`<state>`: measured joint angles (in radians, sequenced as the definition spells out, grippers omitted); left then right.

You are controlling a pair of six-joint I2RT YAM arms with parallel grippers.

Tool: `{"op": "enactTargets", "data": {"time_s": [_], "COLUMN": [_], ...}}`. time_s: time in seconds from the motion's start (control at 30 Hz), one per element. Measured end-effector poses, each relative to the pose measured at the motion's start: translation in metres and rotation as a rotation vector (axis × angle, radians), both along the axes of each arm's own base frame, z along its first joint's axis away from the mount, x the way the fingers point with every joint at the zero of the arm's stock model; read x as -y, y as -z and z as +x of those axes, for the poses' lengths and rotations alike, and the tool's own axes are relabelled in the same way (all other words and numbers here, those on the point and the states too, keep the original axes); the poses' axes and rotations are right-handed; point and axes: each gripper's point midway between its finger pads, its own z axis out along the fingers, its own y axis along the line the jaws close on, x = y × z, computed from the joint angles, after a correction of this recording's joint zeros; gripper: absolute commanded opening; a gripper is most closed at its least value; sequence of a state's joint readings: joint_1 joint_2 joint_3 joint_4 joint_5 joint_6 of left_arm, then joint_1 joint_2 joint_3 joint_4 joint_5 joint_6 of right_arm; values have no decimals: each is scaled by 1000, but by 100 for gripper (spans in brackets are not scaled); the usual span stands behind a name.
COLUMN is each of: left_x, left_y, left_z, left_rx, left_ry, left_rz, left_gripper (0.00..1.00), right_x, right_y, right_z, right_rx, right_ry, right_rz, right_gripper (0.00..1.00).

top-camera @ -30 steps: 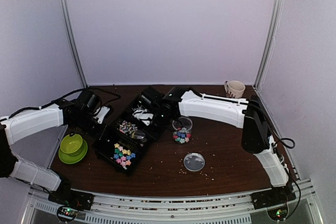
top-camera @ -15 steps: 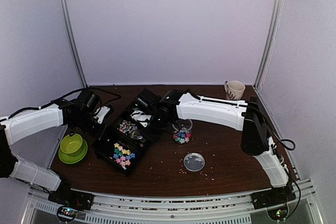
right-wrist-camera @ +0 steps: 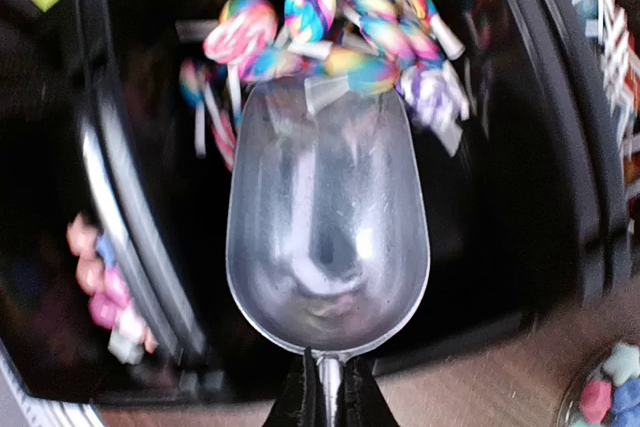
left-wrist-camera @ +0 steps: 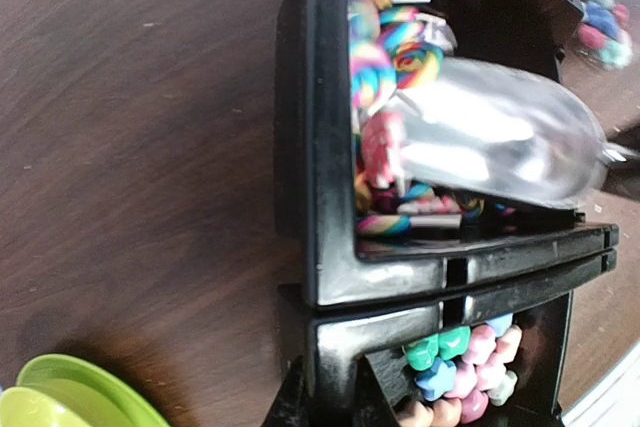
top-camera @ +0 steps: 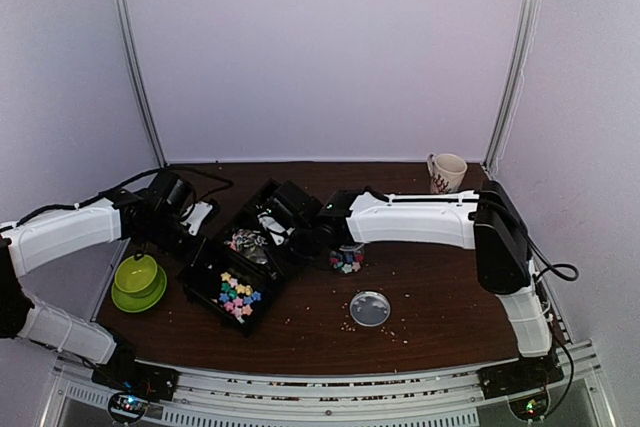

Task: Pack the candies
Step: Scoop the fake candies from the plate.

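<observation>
**Holding a Metal Scoop at the Lollipop Heap**

Stretching beneath everything is the dark, wood-grained bench (top-camera: 430, 292), smooth and faintly glossy. Two white-shelled arms are reaching over it from either side toward a long black plastic tray (left-wrist-camera: 310, 147), which is showing hard, shiny walls and three compartments in a row.

The right claw (right-wrist-camera: 325, 397) is clamping narrowly on the thin stem of a polished, round-bowled metal scoop (right-wrist-camera: 325, 237), which is lying low in the middle compartment. The left claw (left-wrist-camera: 325, 402) is pinching the tray's outer wall, its jaws standing narrow around the plastic.

A glossy green bowl (top-camera: 137, 275) is sitting on a matching saucer at the left, and a cream mug (top-camera: 447, 169) is standing at the far right corner. A clear round cup (top-camera: 347, 243) is standing just right of the tray, with a flat round lid (top-camera: 370, 308) lying nearer.

Swirled lollipops (right-wrist-camera: 310, 2) on white sticks are heaping at the scoop's front lip, some touching it, at the end away from the right claw. Pastel star-shaped candies (left-wrist-camera: 460, 362) are filling the neighbouring compartment, just beside the left claw. More coloured sweets are sitting in the cup. Pale crumbs (top-camera: 395, 332) are dotting the bench.
</observation>
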<state>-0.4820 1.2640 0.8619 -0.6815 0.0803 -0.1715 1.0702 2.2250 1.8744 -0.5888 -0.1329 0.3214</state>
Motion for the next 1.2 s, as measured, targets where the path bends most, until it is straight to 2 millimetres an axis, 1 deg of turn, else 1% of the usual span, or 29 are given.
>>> {"op": "enactTargets", "data": {"time_s": [0.07, 0.13, 0.43, 0.63, 0.77, 0.97, 1.2], "left_x": [5, 11, 11, 10, 7, 2, 5], "left_y": [0, 0, 0, 0, -6, -17, -14], "left_z": [-4, -8, -9, -8, -9, -12, -15], "left_rx": [-14, -28, -31, -21, 1, 41, 26], "left_ry": [18, 37, 38, 30, 17, 10, 15], "left_rz": [-23, -41, -44, -32, -21, -19, -36], "left_gripper": [0, 0, 0, 0, 0, 0, 0], "right_x": [-4, -3, -3, 0, -3, -8, -5], "right_y": [-2, -1, -2, -1, 0, -7, -5], "right_z": [6, 7, 8, 11, 10, 5, -3], "right_rx": [33, 44, 96, 181, 110, 10, -62], "right_ry": [13, 14, -28, -54, -31, -9, 32], "right_rz": [20, 16, -11, -65, 7, 103, 141], "right_gripper": [0, 0, 0, 0, 0, 0, 0]}}
